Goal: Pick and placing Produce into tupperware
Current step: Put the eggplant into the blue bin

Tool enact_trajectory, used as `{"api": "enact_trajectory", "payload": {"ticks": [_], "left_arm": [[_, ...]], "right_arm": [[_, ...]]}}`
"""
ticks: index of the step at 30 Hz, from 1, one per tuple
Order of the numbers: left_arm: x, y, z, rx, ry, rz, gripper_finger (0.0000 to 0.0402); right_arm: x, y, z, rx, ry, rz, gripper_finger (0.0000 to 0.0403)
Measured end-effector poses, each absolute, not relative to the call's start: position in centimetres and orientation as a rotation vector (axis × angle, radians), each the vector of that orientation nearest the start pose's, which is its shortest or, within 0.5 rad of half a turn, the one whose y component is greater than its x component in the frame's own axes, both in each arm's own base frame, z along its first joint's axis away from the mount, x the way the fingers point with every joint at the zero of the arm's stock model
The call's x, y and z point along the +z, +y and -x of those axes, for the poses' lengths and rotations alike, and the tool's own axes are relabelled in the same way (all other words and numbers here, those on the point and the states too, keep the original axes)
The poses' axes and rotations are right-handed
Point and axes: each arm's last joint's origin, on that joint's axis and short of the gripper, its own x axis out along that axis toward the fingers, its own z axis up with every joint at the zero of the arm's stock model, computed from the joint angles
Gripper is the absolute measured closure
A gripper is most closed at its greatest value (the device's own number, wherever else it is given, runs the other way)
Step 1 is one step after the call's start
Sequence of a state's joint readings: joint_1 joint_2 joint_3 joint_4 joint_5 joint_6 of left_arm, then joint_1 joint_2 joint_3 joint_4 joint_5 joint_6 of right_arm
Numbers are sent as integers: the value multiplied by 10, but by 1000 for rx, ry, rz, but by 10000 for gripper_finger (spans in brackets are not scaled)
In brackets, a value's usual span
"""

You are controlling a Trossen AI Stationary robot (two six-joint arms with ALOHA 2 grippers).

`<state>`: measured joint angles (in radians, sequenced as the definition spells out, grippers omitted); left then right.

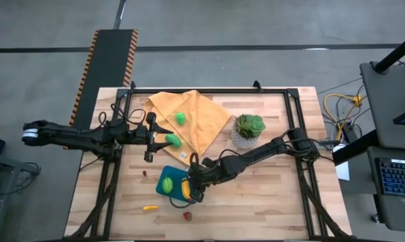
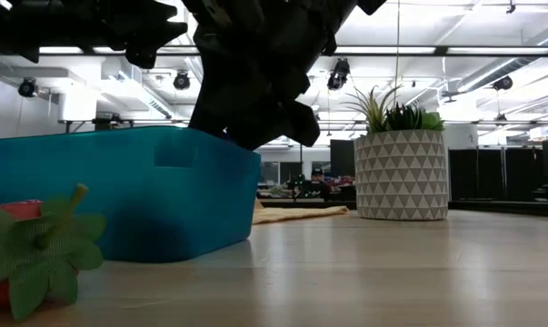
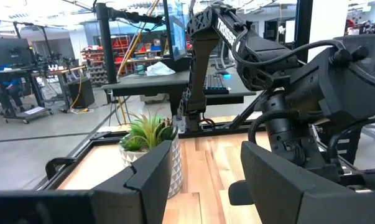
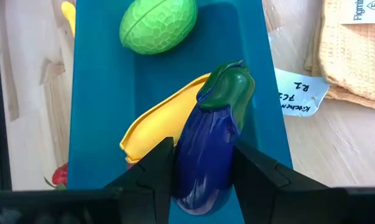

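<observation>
The teal tupperware sits on the table near the front, and also shows in the low view. Inside it lie a green bumpy fruit and a yellow banana. My right gripper hangs over the tupperware, shut on the purple eggplant. My left gripper is open above the table's left side, beside a green piece lying on the orange cloth. A second green piece lies farther back on that cloth. My right gripper pinches the eggplant's purple body between its two fingers, near the thick end. The fingers come from above, pointing down into the tupperware. The green cap end points away from the gripper, over the banana. Whether the eggplant touches the banana I cannot tell.
A plant in a patterned pot stands right of the cloth. A yellow piece, a red strawberry and a small dark red piece lie on the bare wood around the tupperware. A paper tag lies beside the tupperware.
</observation>
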<state>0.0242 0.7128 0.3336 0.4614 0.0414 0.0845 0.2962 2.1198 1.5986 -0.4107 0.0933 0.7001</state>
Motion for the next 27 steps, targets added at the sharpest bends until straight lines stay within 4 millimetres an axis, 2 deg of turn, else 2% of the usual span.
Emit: {"api": "enact_trajectory", "payload": {"ticks": [16,27], "left_arm": [[249,3,-166,-13,-83,-87,223],[249,3,-166,-14,-83,-87,223]], "right_arm": [[180,130,-438,-168,946,-558,275],[168,128,-441,-167,978,-573,275]]}}
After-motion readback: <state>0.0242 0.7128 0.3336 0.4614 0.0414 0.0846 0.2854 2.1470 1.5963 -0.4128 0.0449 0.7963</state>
